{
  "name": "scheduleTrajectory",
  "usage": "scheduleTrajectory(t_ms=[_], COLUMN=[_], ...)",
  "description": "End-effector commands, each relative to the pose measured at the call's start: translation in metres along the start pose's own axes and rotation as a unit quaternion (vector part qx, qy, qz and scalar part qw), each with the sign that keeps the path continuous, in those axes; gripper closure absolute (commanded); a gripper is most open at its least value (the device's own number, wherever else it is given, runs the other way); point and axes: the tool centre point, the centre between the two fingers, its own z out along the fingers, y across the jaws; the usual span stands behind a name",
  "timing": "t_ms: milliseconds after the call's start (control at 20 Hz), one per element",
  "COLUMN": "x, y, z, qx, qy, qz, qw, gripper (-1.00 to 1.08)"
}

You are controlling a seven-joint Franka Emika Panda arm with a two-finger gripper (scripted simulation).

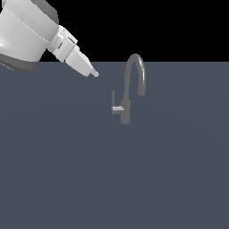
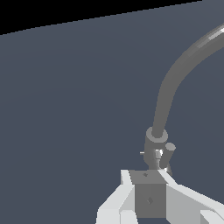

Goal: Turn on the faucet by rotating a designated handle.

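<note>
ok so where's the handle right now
In the exterior view the handle juts from the faucet base on the exterior view's left, its thin rod pointing up; the tool hangs apart, up and further left.

Big white-and-grey rounded robot arm coming in from the upper corner on the exterior view's left, angled down toward the exterior view's right. Narrows through a white wrist block into the pale grey two-finger gripper, pointing diagonally down with the tip hanging in the air, touching nothing. From the outside, fingers look pressed into one slim wedge, no gap visible. In the wrist view, pale grey finger bodies spread out either side of a darker grey block; can't tell there how the jaws stand.
</note>
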Motion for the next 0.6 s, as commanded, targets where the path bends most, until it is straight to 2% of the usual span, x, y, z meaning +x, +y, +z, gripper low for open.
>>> scheduleTrajectory(t_ms=[0,300,550], x=[-0.007,-0.015,-0.017], y=[0.004,0.015,0.019], z=[0.035,0.087,0.101], qx=[-0.016,-0.042,-0.049], qy=[-0.003,-0.007,-0.008], qz=[0.015,0.038,0.044], qw=[0.9998,0.9984,0.9978], gripper=[1.08,1.08,1.08])
